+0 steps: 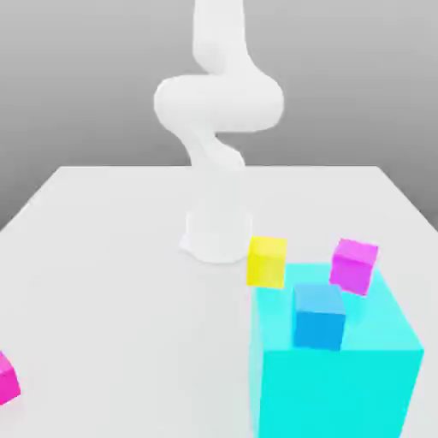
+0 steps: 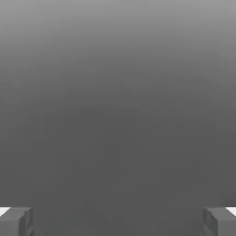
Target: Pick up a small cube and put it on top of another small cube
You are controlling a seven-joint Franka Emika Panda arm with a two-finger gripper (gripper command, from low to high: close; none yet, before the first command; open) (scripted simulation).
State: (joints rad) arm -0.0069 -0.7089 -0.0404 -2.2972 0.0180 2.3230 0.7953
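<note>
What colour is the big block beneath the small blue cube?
Cyan; the big block shows best in the exterior view.

at centre right, the smooth, plastic-looking blue cube (image 1: pixel 319 317) has a faint sheen; upper centre, the arm (image 1: pixel 219 103) looks like smooth white plastic; lower left, the table (image 1: pixel 128 334) seems matt.
</note>
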